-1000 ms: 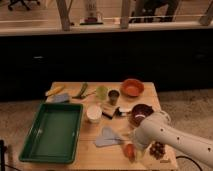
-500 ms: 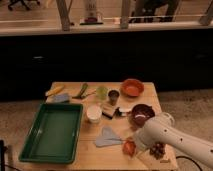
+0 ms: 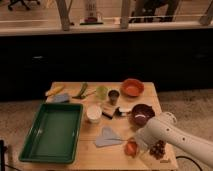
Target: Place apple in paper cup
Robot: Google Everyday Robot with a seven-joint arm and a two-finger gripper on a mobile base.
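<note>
The apple (image 3: 131, 148) lies on the wooden worktop (image 3: 95, 131) close to its front edge, towards the front right corner. The gripper (image 3: 137, 144) is right at the apple, at the end of the white arm (image 3: 172, 137) that reaches in over the front right corner. The arm's bulk covers the apple's right side. The gripper is pressed together, but whether it already grips the fruit cannot be told.

The paper cup (image 3: 93, 113) stands upright near the middle of the worktop, well apart from the apple, to its left and further back. A grey folded piece (image 3: 108, 136) lies between them. A dark grape cluster (image 3: 158, 149) sits just right of the arm's end, by the front right corner. A green tray (image 3: 30, 145) fills the left side of the worktop.
</note>
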